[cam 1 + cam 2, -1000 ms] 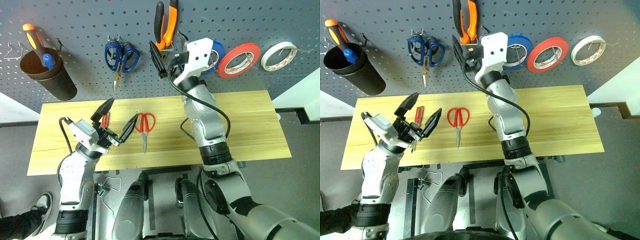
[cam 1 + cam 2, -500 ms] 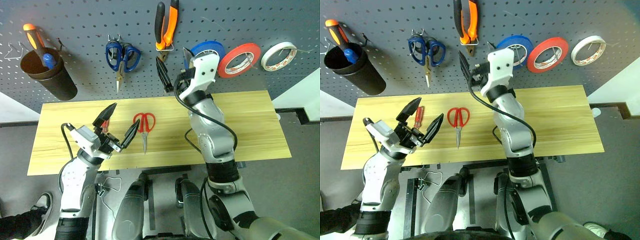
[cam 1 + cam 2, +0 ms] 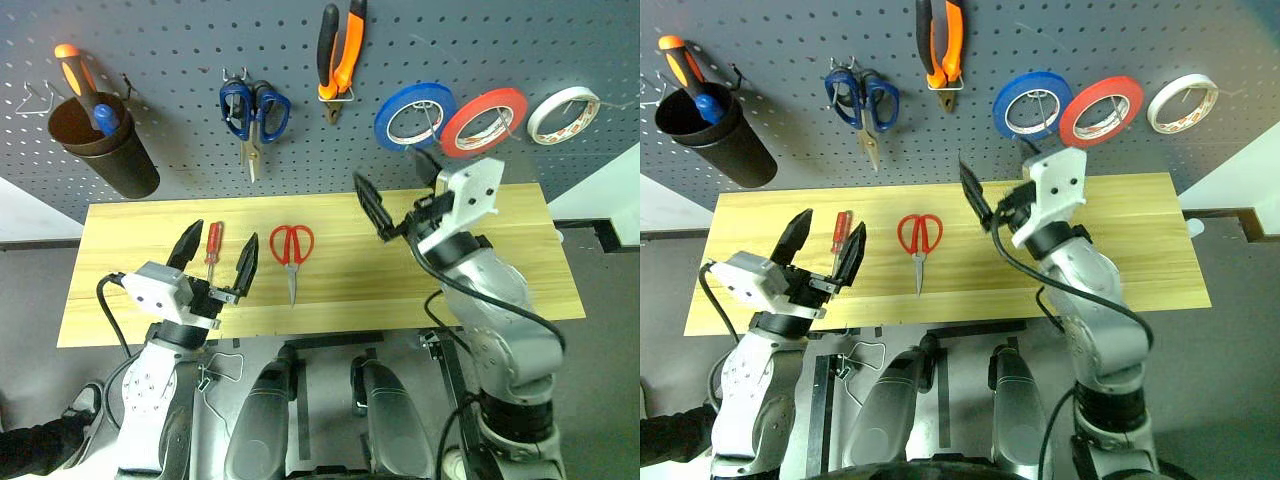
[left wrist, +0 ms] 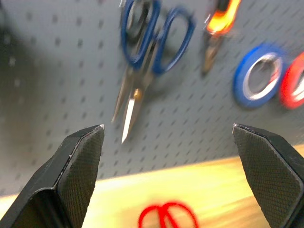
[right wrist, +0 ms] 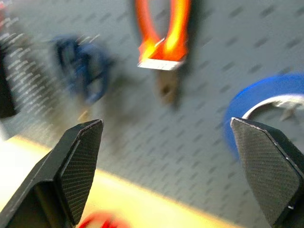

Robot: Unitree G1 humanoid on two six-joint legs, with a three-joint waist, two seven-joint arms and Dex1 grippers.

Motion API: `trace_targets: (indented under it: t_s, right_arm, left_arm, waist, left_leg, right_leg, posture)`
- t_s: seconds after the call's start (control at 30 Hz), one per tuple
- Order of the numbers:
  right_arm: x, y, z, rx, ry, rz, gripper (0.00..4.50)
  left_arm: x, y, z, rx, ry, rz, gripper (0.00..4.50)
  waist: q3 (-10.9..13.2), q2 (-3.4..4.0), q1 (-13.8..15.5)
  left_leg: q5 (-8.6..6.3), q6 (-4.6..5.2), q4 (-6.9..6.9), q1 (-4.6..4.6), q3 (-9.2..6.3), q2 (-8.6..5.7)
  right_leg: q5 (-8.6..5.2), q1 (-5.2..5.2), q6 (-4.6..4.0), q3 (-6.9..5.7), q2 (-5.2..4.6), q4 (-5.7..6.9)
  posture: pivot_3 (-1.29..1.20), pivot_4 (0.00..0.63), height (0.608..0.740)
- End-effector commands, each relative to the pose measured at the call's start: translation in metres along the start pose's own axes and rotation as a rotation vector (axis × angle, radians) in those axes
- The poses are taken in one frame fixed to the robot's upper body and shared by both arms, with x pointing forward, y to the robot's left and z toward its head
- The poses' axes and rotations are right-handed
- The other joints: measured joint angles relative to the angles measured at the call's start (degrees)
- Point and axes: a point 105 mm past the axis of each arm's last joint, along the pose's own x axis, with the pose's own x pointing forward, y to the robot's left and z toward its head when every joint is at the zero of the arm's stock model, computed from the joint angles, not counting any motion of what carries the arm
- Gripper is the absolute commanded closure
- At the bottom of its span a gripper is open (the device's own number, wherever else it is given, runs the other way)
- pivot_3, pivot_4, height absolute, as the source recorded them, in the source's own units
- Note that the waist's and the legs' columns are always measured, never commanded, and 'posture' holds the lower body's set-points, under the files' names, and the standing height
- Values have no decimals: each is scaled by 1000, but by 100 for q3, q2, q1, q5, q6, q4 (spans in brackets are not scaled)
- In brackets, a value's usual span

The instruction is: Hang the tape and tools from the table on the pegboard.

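Observation:
The red tape (image 3: 484,121) hangs on the pegboard between the blue and white rolls. The orange-and-black pliers (image 3: 340,50) hang on a hook high on the board. The red-handled scissors (image 3: 291,248) and the slim red-handled screwdriver (image 3: 212,243) lie on the wooden table (image 3: 120,240). My left gripper (image 3: 216,262) is open and empty at the table's front left, and the screwdriver lies just beyond its fingers. My right gripper (image 3: 398,190) is open and empty over the middle of the table, pointing up at the board below the pliers (image 5: 164,33).
A brown cup (image 3: 105,150) holding an orange-and-black and a blue screwdriver hangs at the board's left, beside a bare wire hook (image 3: 35,100). Blue scissors (image 3: 253,110), a blue roll (image 3: 413,115) and a white roll (image 3: 563,113) also hang there.
My right gripper has drawn back and down from the pliers on the board to over the table, still open. The pliers stay on their hook. The left gripper has turned a little.

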Motion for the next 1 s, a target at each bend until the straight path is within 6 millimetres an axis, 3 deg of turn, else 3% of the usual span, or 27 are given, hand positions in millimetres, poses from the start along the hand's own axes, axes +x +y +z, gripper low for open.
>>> trace_targets:
  t_s: [0.03,0.13,0.37,0.53,0.73,1.0]
  right_arm:
    - [-22,25,16,39,-1,214,17]
    - [-36,24,12,11,83,284,17]
    - [-61,30,-8,-31,263,406,17]
    - [-65,32,-12,-56,290,409,17]
    - [-64,34,-15,-64,296,402,17]
    - [-67,36,-14,-68,300,405,17]
  left_arm:
    - [5,11,-41,75,239,149,0]
    - [15,9,-69,26,404,192,0]
    - [35,-8,-96,23,613,252,0]
    - [43,-21,-101,-12,672,238,0]
    - [50,-50,-107,-84,724,198,0]
    - [56,-55,-116,-66,788,183,0]
  waist:
    - [0,0,1]
    - [-5,0,-9]
    - [-12,-19,12]
    - [-13,-21,3]
    - [-14,-24,19]
    - [-14,-25,18]
  left_leg:
    - [-1,2,2,-3,-1,0]
    - [-2,4,12,-11,-5,0]
    - [-1,3,24,-28,-21,-4]
    - [-3,6,28,-25,-22,-7]
    - [-3,6,36,-25,-26,-8]
    - [-3,6,43,-25,-27,-9]
  right_leg:
    - [1,0,1,-4,1,-1]
    - [3,0,5,-24,8,0]
    - [6,9,10,-61,3,-7]
    - [9,11,13,-62,-2,-4]
    - [11,18,15,-64,-5,-4]
    - [13,21,18,-64,-6,-3]
  posture:
    - [37,353,703]
    - [25,352,703]
    - [18,359,703]
    - [11,361,703]
    - [10,359,703]
    - [6,369,703]
